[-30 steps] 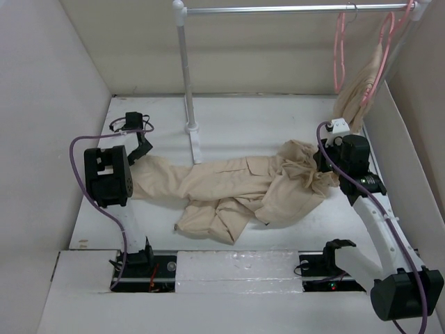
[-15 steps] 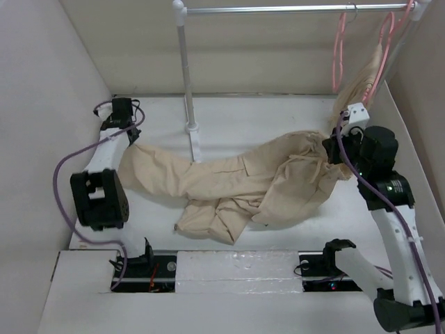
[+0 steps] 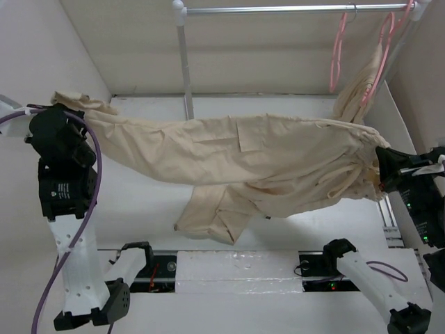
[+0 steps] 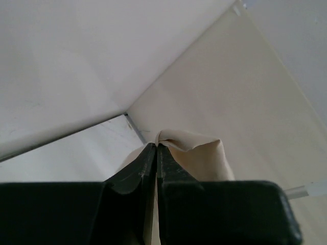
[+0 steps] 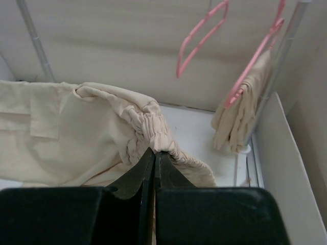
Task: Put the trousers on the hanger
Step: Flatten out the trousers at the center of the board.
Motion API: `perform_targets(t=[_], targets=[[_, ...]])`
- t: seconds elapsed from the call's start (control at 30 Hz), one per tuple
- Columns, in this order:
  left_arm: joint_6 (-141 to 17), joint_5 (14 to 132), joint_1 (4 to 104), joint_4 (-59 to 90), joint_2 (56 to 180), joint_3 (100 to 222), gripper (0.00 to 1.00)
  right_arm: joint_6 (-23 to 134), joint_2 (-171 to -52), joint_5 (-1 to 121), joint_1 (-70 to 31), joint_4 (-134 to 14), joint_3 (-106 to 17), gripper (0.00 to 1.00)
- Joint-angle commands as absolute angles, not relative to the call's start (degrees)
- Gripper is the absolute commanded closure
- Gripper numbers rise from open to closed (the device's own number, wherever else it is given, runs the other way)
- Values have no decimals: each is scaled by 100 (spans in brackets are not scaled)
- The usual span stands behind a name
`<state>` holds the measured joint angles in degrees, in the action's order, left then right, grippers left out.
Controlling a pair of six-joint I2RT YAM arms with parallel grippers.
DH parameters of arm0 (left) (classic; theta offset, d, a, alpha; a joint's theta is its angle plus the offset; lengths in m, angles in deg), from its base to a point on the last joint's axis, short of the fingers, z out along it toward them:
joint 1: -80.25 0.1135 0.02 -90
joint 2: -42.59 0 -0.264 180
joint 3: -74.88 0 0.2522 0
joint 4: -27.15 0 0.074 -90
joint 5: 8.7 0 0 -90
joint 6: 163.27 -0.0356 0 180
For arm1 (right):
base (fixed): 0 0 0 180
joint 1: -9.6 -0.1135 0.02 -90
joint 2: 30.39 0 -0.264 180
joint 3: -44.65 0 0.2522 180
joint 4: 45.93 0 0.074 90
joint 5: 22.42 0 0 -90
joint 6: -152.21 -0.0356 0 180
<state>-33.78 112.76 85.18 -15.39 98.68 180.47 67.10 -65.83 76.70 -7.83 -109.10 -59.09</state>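
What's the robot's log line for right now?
left gripper: shut on trousers leg | right gripper: shut on waistband | trousers: stretched between them | hanger: empty on rail

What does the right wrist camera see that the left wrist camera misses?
Only the right wrist view shows the empty pink hanger hanging up, a smaller beige garment on a second pink hanger, and the gathered waistband and patch pocket of the trousers. Only the left wrist view shows a bare corner where the walls meet, with just a small fold of cloth. Both show black fingers pressed shut on the beige trousers: the right gripper at the waistband, the left gripper at the other end.
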Motion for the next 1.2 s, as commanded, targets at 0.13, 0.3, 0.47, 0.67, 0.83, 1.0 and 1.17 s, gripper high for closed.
perform_targets(t=[0.13,0.3,0.47,0.67,0.83,1.0,1.17], targets=[[-3661,11794,8474,-2010,10358,17311,100,7047,-6888,9919,-1096,-10367,-4859,100],[-4136,11391,8588,-1898,11657,17257,100,7206,-7634,10335,-1096,-8889,-3725,100],[-4400,11197,8588,-886,13445,17729,100,6962,-8916,9431,349,-7395,-3344,100],[-4585,10740,8324,-2386,15902,21078,56,6397,-10509,8868,1083,-6866,-3784,88],[-4541,10134,8263,-1782,14867,19358,17,6406,-11029,7927,1031,-7963,-4488,21],[-4251,9213,7747,-1291,12691,16527,35,6030,-9652,7277,610,-7692,-3233,26],[-3550,9105,5841,-1971,10941,14894,88,6036,-8271,6506,-252,-8016,-2161,100]])
